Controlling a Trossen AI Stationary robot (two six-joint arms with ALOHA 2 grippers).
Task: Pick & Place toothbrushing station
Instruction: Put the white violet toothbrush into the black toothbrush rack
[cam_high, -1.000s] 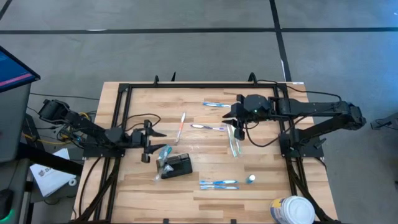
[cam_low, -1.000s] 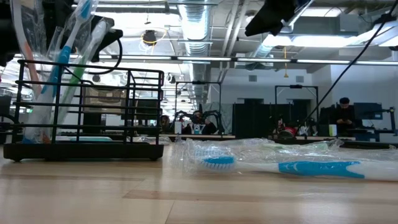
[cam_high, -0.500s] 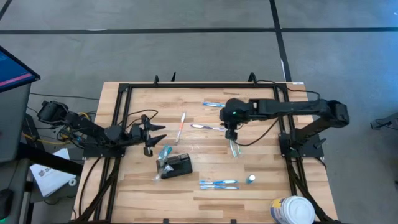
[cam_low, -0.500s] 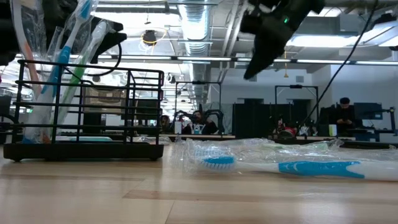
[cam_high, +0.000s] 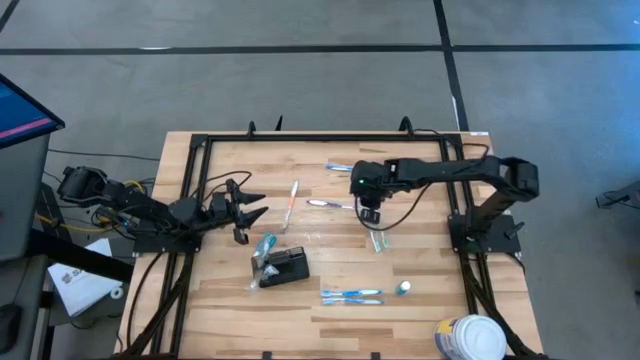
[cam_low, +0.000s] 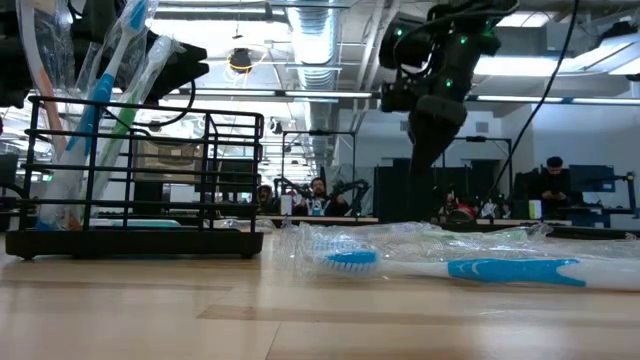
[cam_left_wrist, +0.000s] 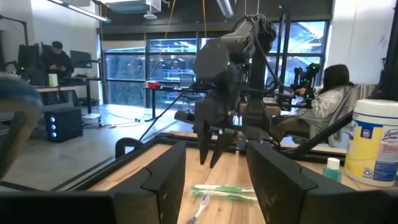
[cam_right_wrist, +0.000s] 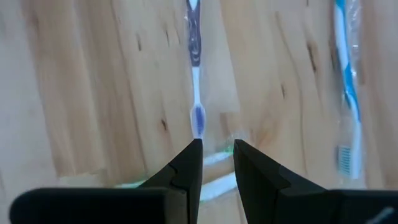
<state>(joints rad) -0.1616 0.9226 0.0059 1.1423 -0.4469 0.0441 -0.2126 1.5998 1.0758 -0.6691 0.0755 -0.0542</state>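
The toothbrushing station (cam_high: 291, 266) is a small black holder standing on the table left of centre, with wrapped toothbrushes (cam_high: 263, 254) sticking out of its left end. In the low view it shows as a black wire rack (cam_low: 140, 180). My right gripper (cam_high: 368, 213) points down, a little open and empty, over the table's middle. It is above the brush head of a purple toothbrush (cam_right_wrist: 196, 62) and beside a green toothbrush (cam_high: 377, 238). My left gripper (cam_high: 257, 206) hovers open and empty, left of and beyond the station; its fingers (cam_left_wrist: 155, 186) frame the right arm.
Loose toothbrushes lie about: a blue wrapped one at the far side (cam_high: 345, 168), a red-white one (cam_high: 292, 205), and a blue wrapped pair (cam_high: 350, 296) near the front. A small tube (cam_high: 403, 288) and a white round tub (cam_high: 470, 338) stand at the front right. A black frame (cam_high: 200, 150) borders the table.
My right gripper has gone toward the table's left edge and down, and has tipped over so that it points down at the purple and green toothbrushes. My left gripper has turned and shifted a little toward the far edge. The station has stayed put.
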